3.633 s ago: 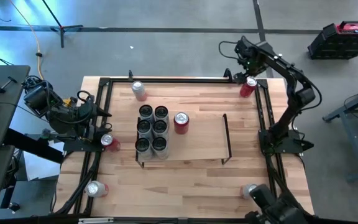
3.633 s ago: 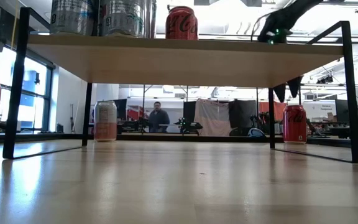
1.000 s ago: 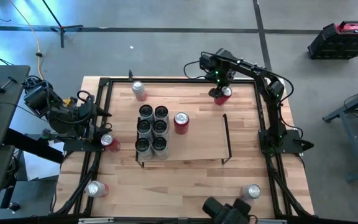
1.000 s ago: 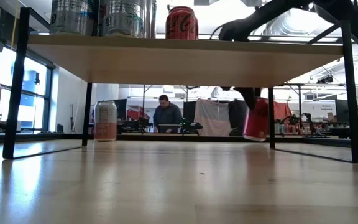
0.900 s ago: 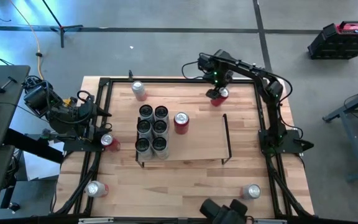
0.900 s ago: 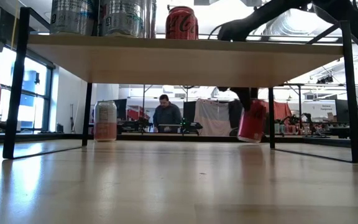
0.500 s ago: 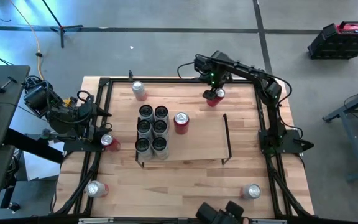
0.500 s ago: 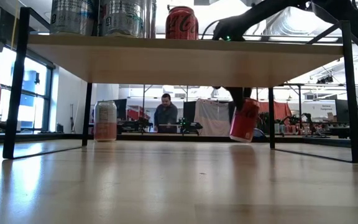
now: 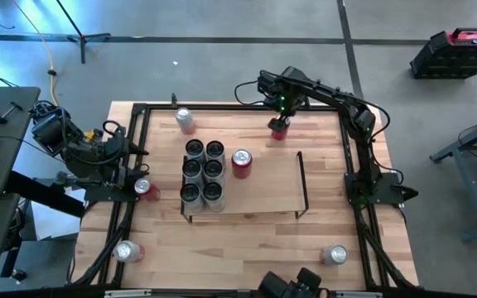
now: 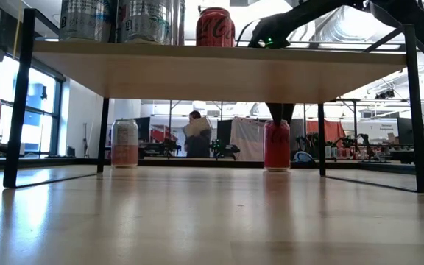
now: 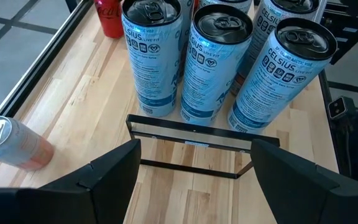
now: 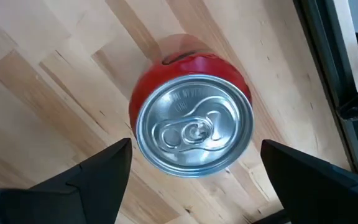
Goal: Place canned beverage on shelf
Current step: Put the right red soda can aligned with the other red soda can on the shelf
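A red can (image 12: 191, 124) stands upright on its base on the tabletop beyond the shelf's far edge (image 9: 279, 131) (image 10: 277, 146). My right gripper (image 9: 280, 116) points straight down over it and is open. One finger (image 12: 98, 180) stands on each side of the can's top, and neither touches it. The shelf (image 9: 263, 194) carries several tall silver cans (image 9: 203, 171) and one red can (image 9: 241, 161) on its left half. My left gripper (image 11: 194, 180) waits open at the table's left side, facing the shelf's left wire end frame (image 11: 191, 124).
Loose cans stand on the table at the far left (image 9: 185, 120), by the left rail (image 9: 143, 189), at the near left (image 9: 127, 251) and at the near right (image 9: 334, 254). Black rails (image 9: 350, 149) edge the table. The shelf's right half is bare board.
My right gripper has carried the red can toward the table's left edge. The can hung tilted and clear of the table then. It now stands upright on the table under the gripper. A person in the room behind has shifted.
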